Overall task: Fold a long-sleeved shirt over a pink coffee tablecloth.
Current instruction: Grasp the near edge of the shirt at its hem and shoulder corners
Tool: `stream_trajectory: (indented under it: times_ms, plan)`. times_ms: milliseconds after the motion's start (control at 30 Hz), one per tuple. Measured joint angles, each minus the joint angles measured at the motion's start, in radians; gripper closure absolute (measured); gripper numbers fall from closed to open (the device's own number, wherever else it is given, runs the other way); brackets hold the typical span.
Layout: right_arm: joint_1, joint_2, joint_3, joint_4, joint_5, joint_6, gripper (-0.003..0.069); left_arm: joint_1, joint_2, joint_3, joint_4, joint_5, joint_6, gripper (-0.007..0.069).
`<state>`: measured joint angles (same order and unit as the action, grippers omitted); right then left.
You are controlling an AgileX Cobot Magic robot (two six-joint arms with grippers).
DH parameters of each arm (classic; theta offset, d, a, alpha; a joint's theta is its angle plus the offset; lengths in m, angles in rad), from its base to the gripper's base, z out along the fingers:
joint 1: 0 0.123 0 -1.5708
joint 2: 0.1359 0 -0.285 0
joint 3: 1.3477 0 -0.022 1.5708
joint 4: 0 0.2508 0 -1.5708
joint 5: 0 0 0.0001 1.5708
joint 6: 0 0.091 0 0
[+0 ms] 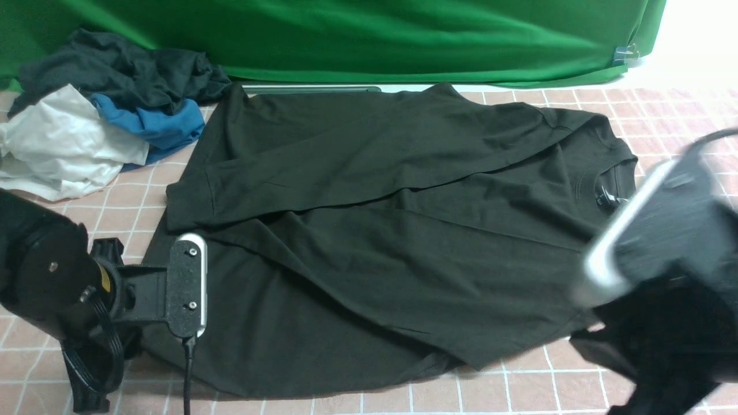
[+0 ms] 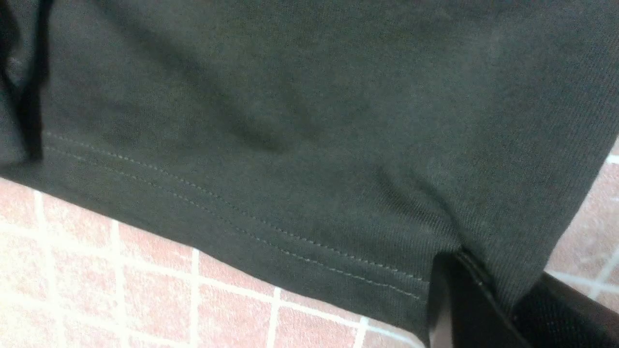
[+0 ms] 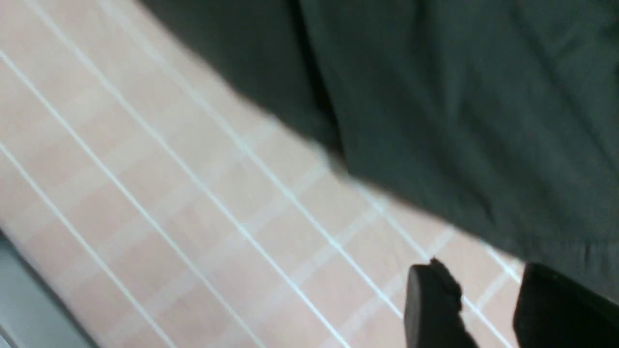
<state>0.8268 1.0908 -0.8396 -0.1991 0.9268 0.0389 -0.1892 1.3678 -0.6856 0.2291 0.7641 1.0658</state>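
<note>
Black shirt (image 1: 375, 230) lies spread flat on the pink checked tablecloth (image 1: 496, 392), taking up most of the middle. The collar with its white label points to the right and the bottom hem to the left. Both sleeves are folded in across the body, the far one lying diagonally on top. The left hand (image 2: 503, 290) is at the shirt's near-left corner, low by the hem. In the left wrist view the stitched hem runs across the frame and the fabric is pinched between the two black fingers (image 2: 464, 309), so this hand is closed, gripping the shirt at the hem. In the front view that hand itself is hidden under its wrist and camera mount. The right hand (image 3: 488, 309) is at the near-right side, by the shirt's edge below the collar, and its arm is motion-blurred in the front view. Its fingers (image 3: 430, 309) stand apart with only tablecloth showing between them, so it is open and holding nothing; the shirt edge is just beside one finger. A pile of clothes (image 1: 104, 115), dark, blue and white, sits at far left, apart from both hands. A green backdrop (image 1: 375, 34) hangs behind.
</note>
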Motion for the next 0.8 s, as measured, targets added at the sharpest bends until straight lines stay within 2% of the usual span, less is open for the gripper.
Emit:
stream_trajectory:
  times_ms: [33,133,200,267,333,467,567,633,800]
  plan:
    - [-0.008,0.007,0.000,-0.001,0.006,-0.015,0.0419,0.000,0.000,0.000,0.000,0.005,0.000,0.0558]
    - [-0.098,0.130,0.000,-0.002,0.040,-0.185,0.0419,0.000,0.000,-0.006,0.000,0.021,0.000,0.0558]
    - [-0.132,0.166,0.000,-0.003,0.040,-0.253,0.0419,0.000,0.000,-0.006,-0.003,0.014,0.000,0.0558]
    - [-0.204,0.237,0.000,-0.006,0.009,-0.388,0.0419,0.000,0.000,-0.006,-0.022,-0.002,0.000,0.0558]
    - [-0.247,0.280,0.000,-0.007,-0.035,-0.431,0.0411,0.000,0.000,-0.006,-0.032,-0.009,0.000,0.0558]
    - [-0.323,0.369,0.000,-0.007,-0.145,-0.491,0.0328,0.000,0.000,-0.006,-0.054,-0.026,0.000,0.0558]
    - [-0.367,0.466,-0.001,-0.014,-0.232,-0.571,0.0164,0.000,0.000,-0.006,-0.059,-0.031,-0.001,0.0558]
    - [-0.368,0.496,-0.001,-0.026,-0.236,-0.620,0.0127,0.000,0.000,-0.006,-0.059,-0.035,-0.001,0.0558]
    - [-0.368,0.547,-0.001,-0.077,-0.301,-0.727,0.0104,0.000,0.000,-0.006,-0.068,-0.074,-0.009,0.0558]
